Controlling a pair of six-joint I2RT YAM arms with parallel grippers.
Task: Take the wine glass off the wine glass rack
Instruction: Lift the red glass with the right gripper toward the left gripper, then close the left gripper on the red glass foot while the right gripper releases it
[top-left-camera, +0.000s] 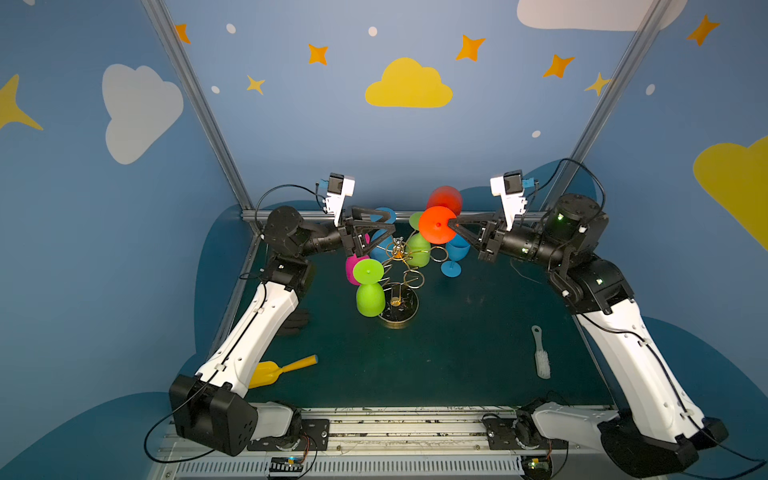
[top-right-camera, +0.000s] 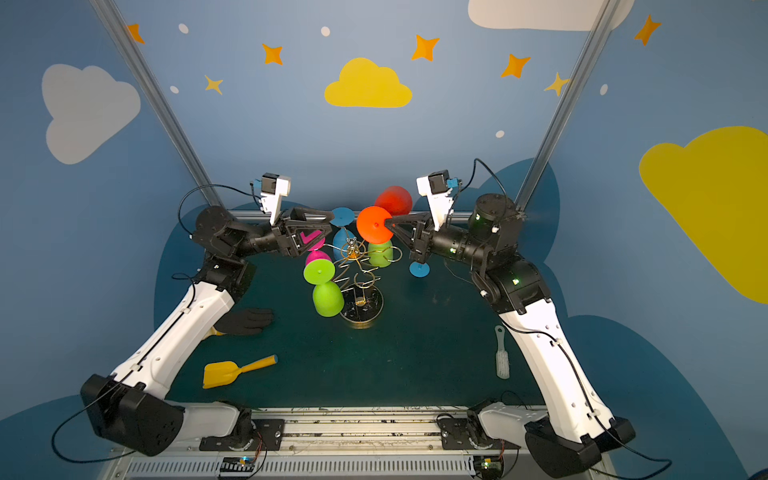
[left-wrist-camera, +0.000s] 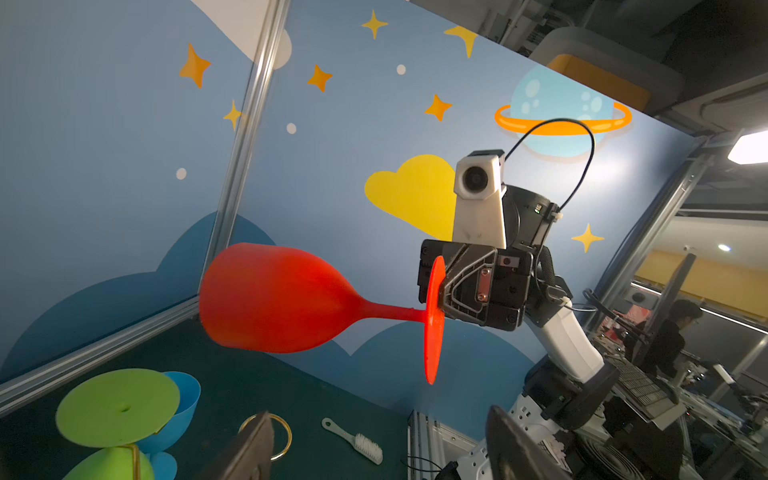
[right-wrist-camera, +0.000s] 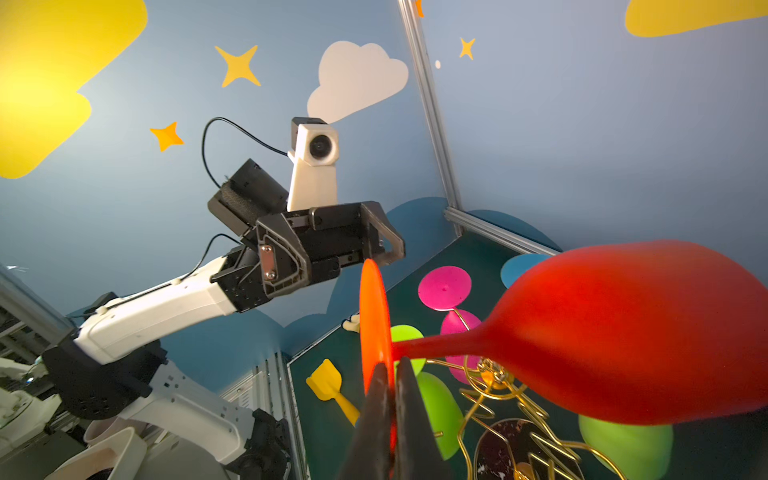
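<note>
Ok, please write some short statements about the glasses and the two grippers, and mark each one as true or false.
1. The right gripper is shut on the round foot of the orange-red plastic wine glass. True.
2. That glass hangs bowl-down on the gold wire rack. False: it is held sideways in the air, off the rack.
3. The left gripper holds a green glass. False: it is open and empty.
4. A blue plastic wine glass stands upright on the dark green table. True.

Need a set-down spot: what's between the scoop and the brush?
Nothing: only bare mat between scoop and brush, in both top views.
</note>
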